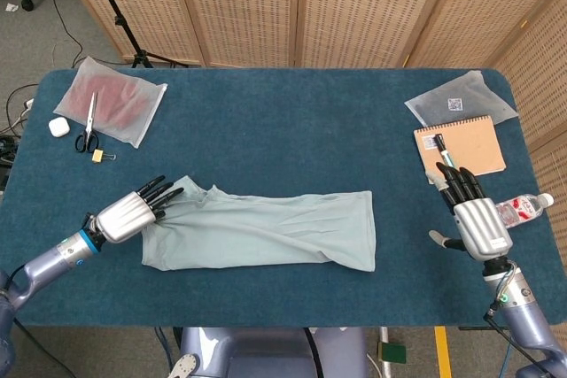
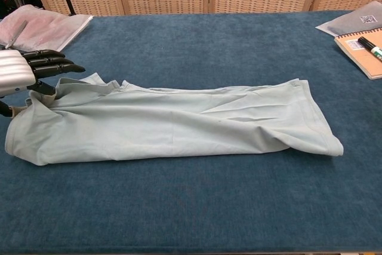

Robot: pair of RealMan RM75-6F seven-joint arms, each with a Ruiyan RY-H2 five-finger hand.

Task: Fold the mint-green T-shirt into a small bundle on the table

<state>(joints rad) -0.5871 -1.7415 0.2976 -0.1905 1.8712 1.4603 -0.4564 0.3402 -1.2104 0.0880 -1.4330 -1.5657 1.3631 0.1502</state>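
The mint-green T-shirt lies folded into a long strip across the front middle of the blue table. My left hand is at the strip's left end. Its fingers stretch over the cloth and the thumb is tucked against the raised edge, pinching it. That end is lifted slightly off the table. My right hand hovers near the table's right edge with its fingers spread, well clear of the shirt and holding nothing. It does not show in the chest view.
A plastic bag, scissors, a white case and a clip lie at the back left. At the right are a notebook with a pen, another bag and a bottle.
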